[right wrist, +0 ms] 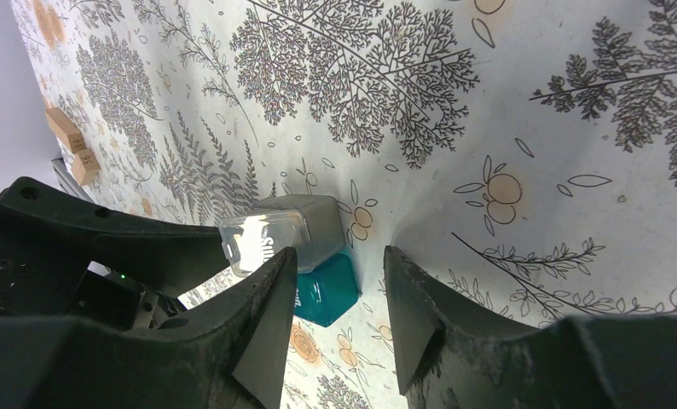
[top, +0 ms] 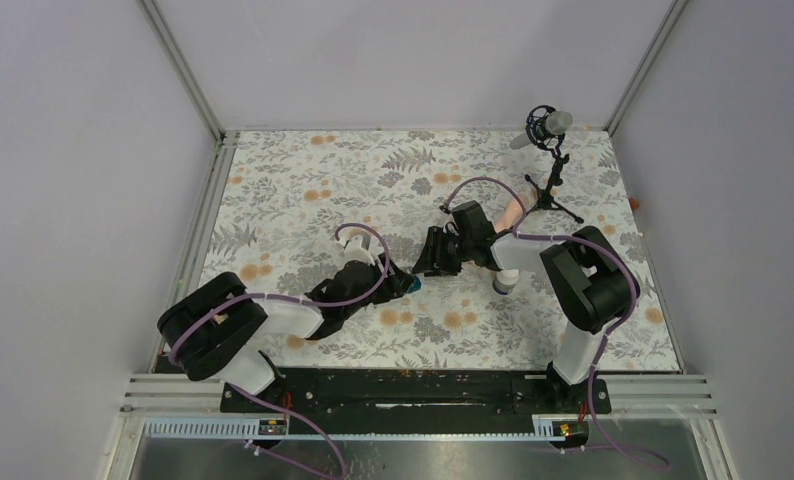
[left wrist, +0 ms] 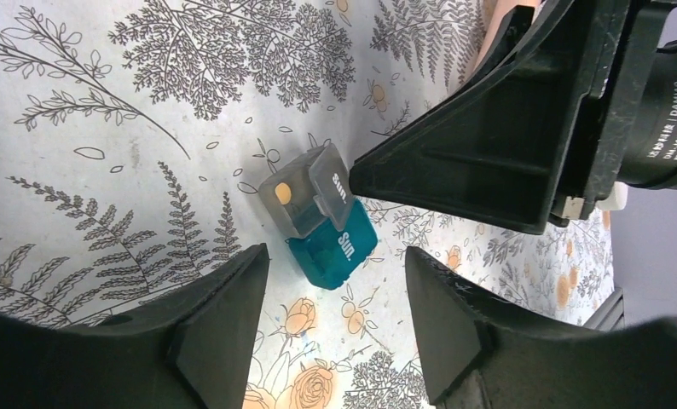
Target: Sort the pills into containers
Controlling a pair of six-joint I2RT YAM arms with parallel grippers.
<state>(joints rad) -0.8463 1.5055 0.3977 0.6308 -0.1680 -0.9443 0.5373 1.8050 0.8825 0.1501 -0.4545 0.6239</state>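
The tiny teal box (left wrist: 335, 247) lies on the floral tabletop, its clear lid (left wrist: 318, 183) marked "Sun." hinged up. A pale orange round pill (left wrist: 283, 193) shows in the clear part. My left gripper (left wrist: 335, 260) is open and empty, with the box just ahead of its fingertips. My right gripper (right wrist: 339, 254) is open and empty, one finger (left wrist: 454, 162) reaching the lid's edge from the opposite side. The box (right wrist: 328, 290) and lid (right wrist: 280, 232) sit just beyond the right gripper's left finger. In the top view both grippers (top: 398, 282) (top: 431, 255) meet at the box (top: 413, 284). The white bottle is partly in view beneath my right arm.
The black microphone (top: 547, 124) stands on its tripod (top: 553, 195) at the back right. Two small wooden blocks (right wrist: 62, 126) lie by the table edge. A metal rail (top: 413, 385) runs along the near edge.
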